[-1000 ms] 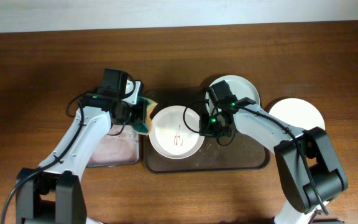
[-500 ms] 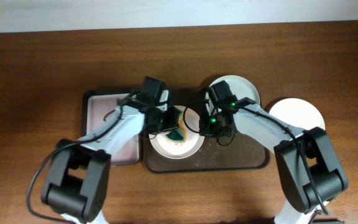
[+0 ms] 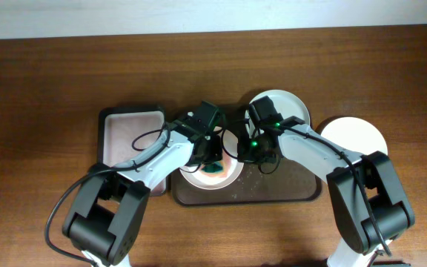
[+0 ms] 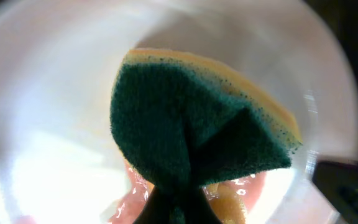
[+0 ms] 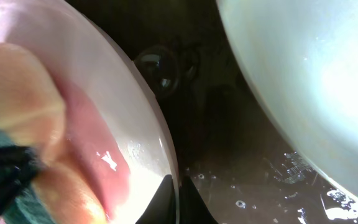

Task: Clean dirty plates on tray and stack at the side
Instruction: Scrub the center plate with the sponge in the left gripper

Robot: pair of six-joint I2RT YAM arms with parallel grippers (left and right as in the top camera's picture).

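A white plate (image 3: 199, 176) lies at the left of the dark brown tray (image 3: 288, 189). My left gripper (image 3: 213, 162) is shut on a green and yellow sponge (image 3: 212, 167) and presses it on that plate's centre; the sponge (image 4: 197, 130) fills the left wrist view over the plate (image 4: 55, 93). My right gripper (image 3: 245, 154) is shut on that plate's right rim (image 5: 160, 134), with the sponge showing at the left (image 5: 17, 99). A second white plate (image 3: 284, 104) sits at the tray's back right (image 5: 303, 74). A third white plate (image 3: 358, 133) lies on the table right of the tray.
A smaller black-rimmed tray (image 3: 128, 126) with a pale pinkish inside sits left of the brown tray. Water drops lie on the brown tray floor (image 5: 260, 180). The wooden table (image 3: 50, 74) runs all round.
My left gripper has carried the sponge from over the small tray rightward onto the plate's centre. The red streaks are now smeared into a pinkish-red patch around the sponge. The right arm has held still.
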